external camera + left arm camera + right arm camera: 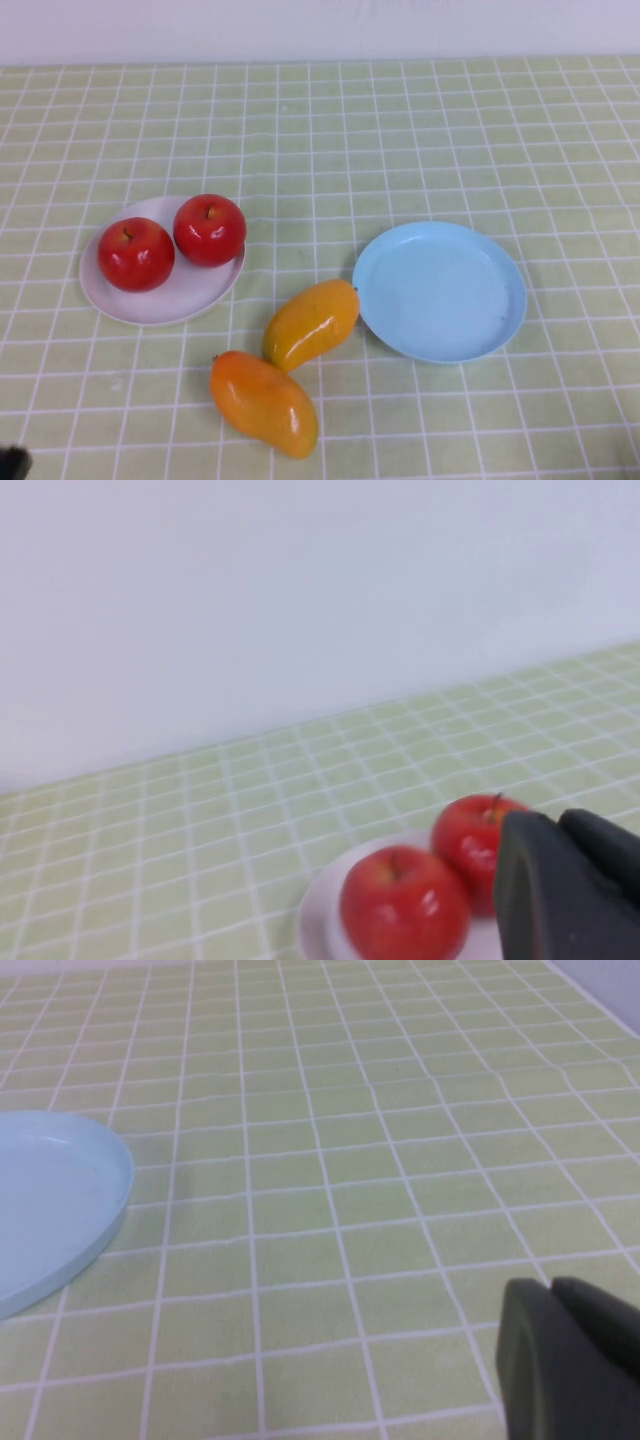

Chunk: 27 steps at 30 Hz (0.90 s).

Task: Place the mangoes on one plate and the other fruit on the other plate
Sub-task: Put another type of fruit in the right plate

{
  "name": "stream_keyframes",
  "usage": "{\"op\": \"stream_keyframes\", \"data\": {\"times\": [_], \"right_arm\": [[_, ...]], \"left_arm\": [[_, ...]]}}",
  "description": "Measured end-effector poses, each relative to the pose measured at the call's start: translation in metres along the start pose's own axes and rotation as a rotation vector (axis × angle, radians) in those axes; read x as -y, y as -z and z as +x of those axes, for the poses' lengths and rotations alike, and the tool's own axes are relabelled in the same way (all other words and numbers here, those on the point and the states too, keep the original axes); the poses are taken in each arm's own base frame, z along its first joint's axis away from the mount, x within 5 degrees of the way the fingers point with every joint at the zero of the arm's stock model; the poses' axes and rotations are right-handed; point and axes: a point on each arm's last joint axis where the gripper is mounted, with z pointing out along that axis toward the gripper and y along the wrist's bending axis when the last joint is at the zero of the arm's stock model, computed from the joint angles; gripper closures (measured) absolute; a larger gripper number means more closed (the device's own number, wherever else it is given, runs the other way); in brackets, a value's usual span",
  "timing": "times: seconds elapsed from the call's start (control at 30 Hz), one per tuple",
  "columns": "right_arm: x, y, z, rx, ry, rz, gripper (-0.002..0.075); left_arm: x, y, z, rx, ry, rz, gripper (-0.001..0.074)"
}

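Two red apples [136,253] [210,229] rest side by side on the white plate [150,305] at the left. The light blue plate [440,290] at the right holds nothing. Two mangoes lie on the cloth between and in front of the plates: a yellower one [311,323] touching the blue plate's rim, and a deeper orange one [263,402] nearer the front. My left gripper [560,820] hangs shut and empty at the front left corner [12,462], with the apples [404,904] [470,840] beyond it. Right of the blue plate [50,1210], my right gripper [552,1285] is shut over bare cloth.
A green checked tablecloth [400,130] covers the whole table, and a white wall runs along its far edge.
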Motion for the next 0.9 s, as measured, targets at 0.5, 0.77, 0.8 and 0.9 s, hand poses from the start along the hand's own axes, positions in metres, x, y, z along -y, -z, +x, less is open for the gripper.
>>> {"op": "stream_keyframes", "data": {"times": [0.5, 0.77, 0.8, 0.9], "right_arm": [[0.0, 0.0, 0.0, 0.004, 0.0, -0.001, 0.0743], [0.0, 0.0, 0.0, 0.004, 0.0, -0.001, 0.0743], [0.0, 0.0, 0.0, 0.004, 0.0, -0.001, 0.0743], [0.0, 0.0, 0.0, 0.004, 0.0, -0.001, 0.0743]], "left_arm": [[0.009, 0.031, 0.075, -0.144, 0.049, -0.054, 0.0731], [0.012, 0.034, 0.089, -0.304, 0.057, -0.026, 0.0731], [0.012, 0.034, 0.089, -0.304, 0.057, -0.026, 0.0731], [0.012, 0.034, 0.089, -0.306, 0.057, -0.026, 0.0731]]}}
